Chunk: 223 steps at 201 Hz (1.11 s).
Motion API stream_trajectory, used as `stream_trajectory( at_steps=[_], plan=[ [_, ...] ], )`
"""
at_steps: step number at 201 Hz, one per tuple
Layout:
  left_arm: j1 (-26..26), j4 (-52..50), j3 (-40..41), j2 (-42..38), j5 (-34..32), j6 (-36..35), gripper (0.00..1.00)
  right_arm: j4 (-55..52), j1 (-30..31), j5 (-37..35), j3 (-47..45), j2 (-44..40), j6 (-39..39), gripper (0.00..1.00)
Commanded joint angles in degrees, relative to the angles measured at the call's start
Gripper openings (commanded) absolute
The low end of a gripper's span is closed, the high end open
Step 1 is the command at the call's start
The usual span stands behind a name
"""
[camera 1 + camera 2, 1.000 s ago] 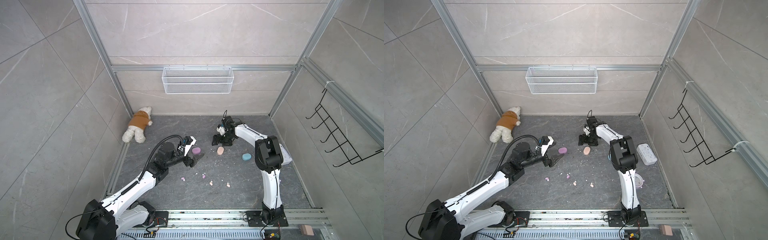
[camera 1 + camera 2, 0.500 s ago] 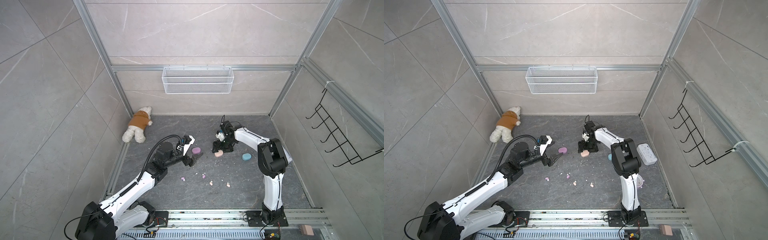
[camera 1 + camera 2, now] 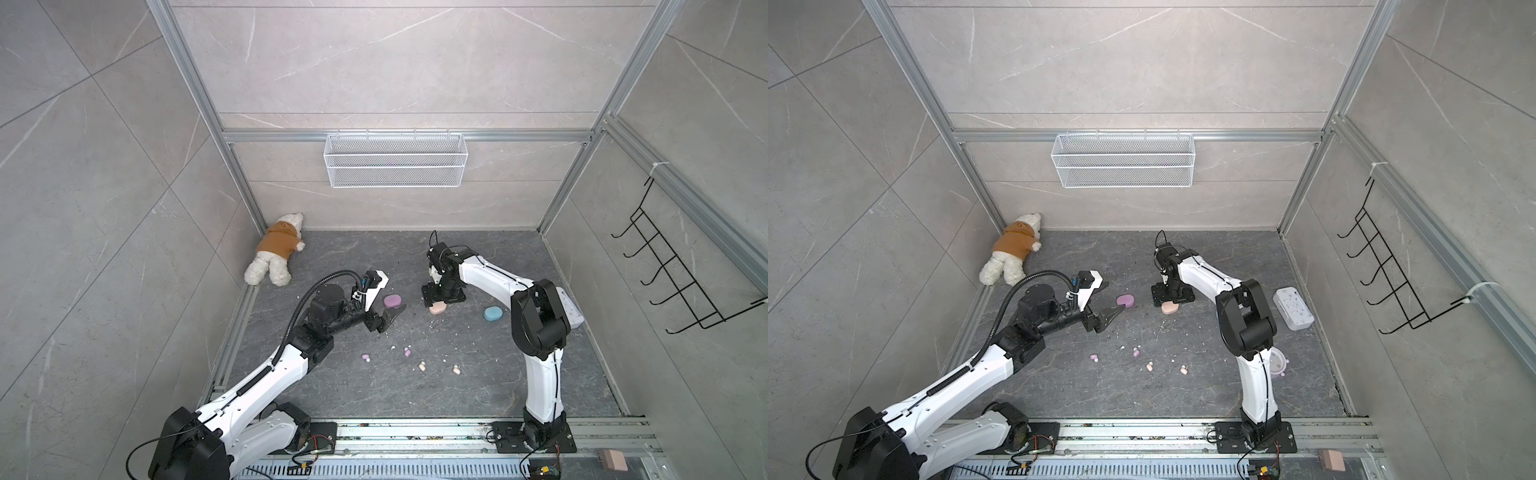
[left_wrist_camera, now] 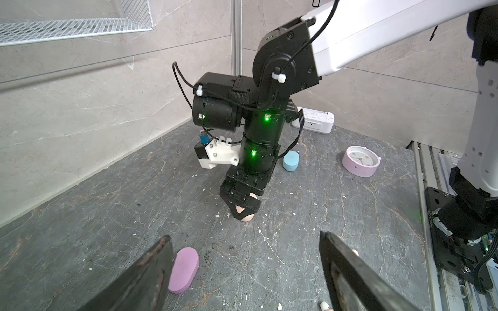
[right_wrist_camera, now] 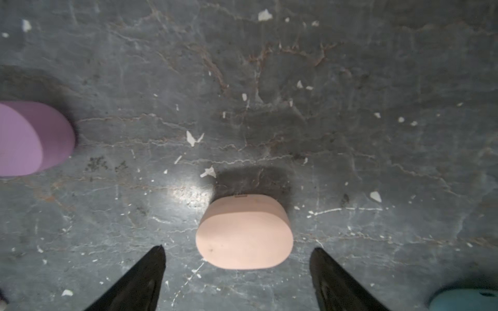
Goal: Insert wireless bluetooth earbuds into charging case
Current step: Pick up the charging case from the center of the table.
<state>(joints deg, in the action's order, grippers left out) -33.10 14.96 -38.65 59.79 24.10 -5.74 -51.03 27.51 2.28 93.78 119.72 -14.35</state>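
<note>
Three shut oval charging cases lie on the dark floor: lilac, peach and blue. Nearer the front are loose earbuds, two lilac and two peach. My right gripper points straight down over the peach case. It is open, with a finger on either side of the case and neither touching it. My left gripper hovers high, open and empty, just in front of the lilac case, which lies beside one finger.
White crumbs are scattered over the floor. A teddy bear lies in the back left corner. A white power strip and a pink alarm clock sit by the right wall. A wire basket and a black hook rack hang on the walls.
My right gripper has swung from behind the peach case to right over it, and the case has shifted slightly forward. The left arm has barely moved.
</note>
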Motion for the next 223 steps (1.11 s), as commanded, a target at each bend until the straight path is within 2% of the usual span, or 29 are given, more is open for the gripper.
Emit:
stream_trajectory(
  at_steps=[1,58,142,197,223],
  plan=[
    [0.2,1.0,0.2,-1.6,0.0,-0.6,0.87,-1.0,-0.1,-1.8,1.2,2.5,0.1,0.86],
    [0.2,1.2,0.3,-1.9,-0.3,-0.6,0.87,0.0,0.5,-2.0,1.6,3.4,0.4,0.85],
    [0.3,1.6,0.6,-1.7,-0.2,-0.4,0.87,0.4,0.6,-2.3,1.1,2.2,0.4,0.71],
    [0.3,1.6,0.5,-1.5,-0.4,-0.3,0.87,-0.3,0.5,-1.8,1.4,1.1,0.7,0.57],
    [0.2,0.9,0.4,-0.4,-0.8,-0.6,0.87,-2.1,0.6,-1.5,1.2,-2.0,0.3,0.57]
  ],
)
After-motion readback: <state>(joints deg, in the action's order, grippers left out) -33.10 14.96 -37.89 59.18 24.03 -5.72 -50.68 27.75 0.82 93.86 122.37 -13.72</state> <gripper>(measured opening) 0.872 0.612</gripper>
